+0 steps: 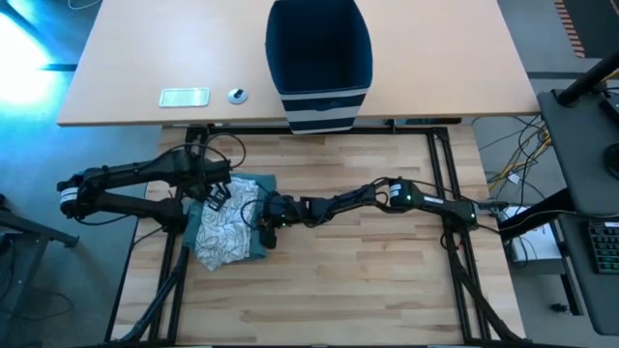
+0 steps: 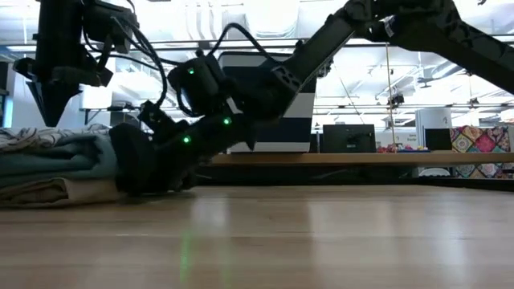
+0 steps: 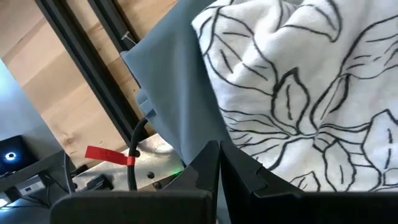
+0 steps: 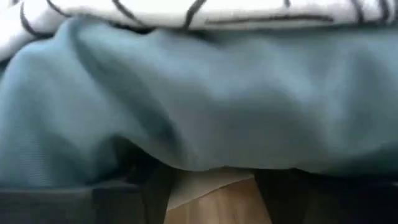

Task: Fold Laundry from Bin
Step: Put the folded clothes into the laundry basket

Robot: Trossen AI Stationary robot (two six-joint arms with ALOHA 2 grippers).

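On the table, stacked laundry [image 1: 227, 232] lies leaf-patterned over teal; left jaws together, right jaws apart.

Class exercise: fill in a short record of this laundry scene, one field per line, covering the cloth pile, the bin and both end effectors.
pile: leaf-print white cloth on teal garment, beige layer at bottom
bin: navy bin on rear table, apart from pile
left end effector: shut, above the pile
right end effector: low at pile's edge, fingers apart, teal cloth directly ahead
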